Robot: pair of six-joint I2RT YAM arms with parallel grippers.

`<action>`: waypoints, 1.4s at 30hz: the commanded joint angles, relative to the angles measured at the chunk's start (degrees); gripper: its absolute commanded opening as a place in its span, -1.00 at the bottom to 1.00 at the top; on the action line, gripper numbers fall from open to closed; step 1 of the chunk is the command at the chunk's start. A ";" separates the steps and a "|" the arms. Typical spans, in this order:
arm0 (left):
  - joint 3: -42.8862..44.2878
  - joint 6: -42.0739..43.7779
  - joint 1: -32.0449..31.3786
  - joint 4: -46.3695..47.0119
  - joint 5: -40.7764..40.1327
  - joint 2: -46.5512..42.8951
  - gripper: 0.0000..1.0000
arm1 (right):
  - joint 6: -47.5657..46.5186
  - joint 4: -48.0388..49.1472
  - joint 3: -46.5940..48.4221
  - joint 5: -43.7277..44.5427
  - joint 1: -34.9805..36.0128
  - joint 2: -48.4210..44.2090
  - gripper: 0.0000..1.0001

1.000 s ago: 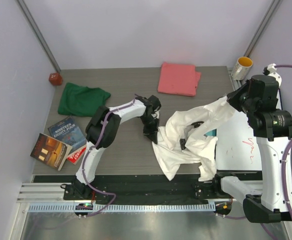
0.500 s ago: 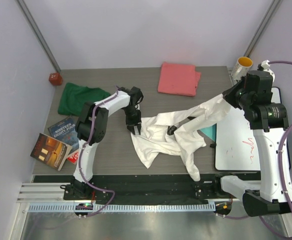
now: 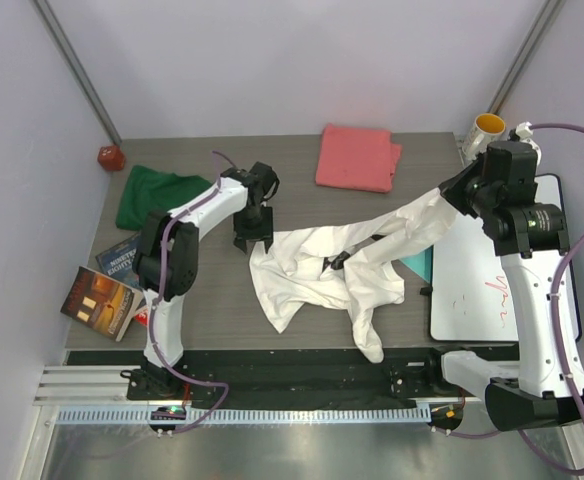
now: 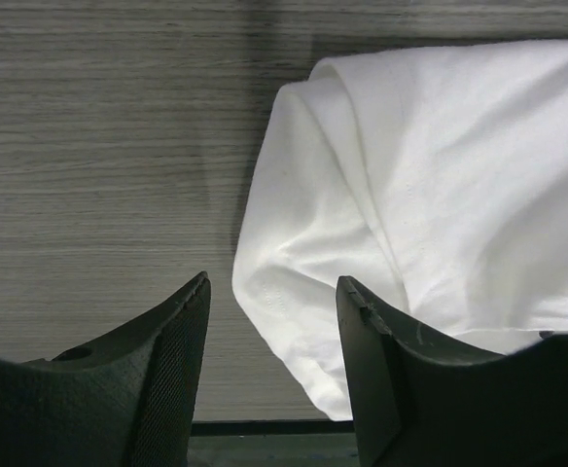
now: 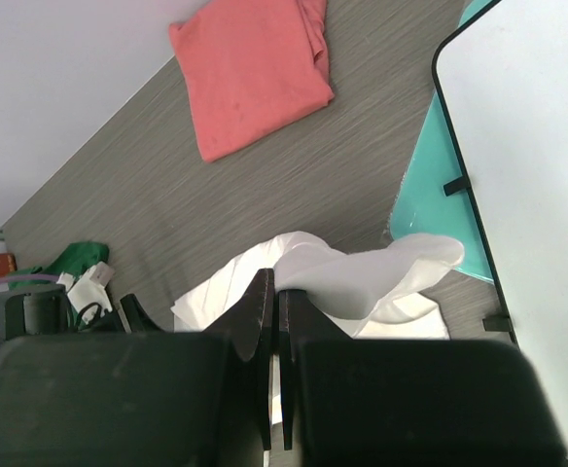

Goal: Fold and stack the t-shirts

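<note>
Grey wooden tabletop point(image 3: 212, 300): your left gripper point(image 4: 269, 292) hangs open over the white t-shirt point(image 3: 312, 270) edge; your right gripper point(image 5: 275, 282) pinches its lifted end.

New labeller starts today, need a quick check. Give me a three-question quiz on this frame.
1. True or false: the left pincer is clamped on the white t-shirt.
2. Which lies beside the books? A the coral-pink t-shirt, B the dark green t-shirt, C the white t-shirt.
3. Fill in: the right pincer is shut on the ___ t-shirt.
Key: 1 false, its jaws stand open above the shirt's edge. 2 B. 3 white.
</note>
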 commanded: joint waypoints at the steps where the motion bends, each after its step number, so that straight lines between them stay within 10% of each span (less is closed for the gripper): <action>1: -0.92 1.79 0.17 2.86 -1.66 -5.29 0.12 | 2.03 3.83 -0.89 -0.92 -0.10 -0.66 -0.98; 36: -0.04 6.10 -11.25 9.10 9.61 3.75 0.07 | 2.56 4.27 -2.56 0.05 -0.10 -1.10 -0.98; 42: -2.32 6.54 -11.60 10.42 9.17 3.93 -0.23 | 2.83 4.27 -2.91 -0.13 -0.10 -0.93 -0.98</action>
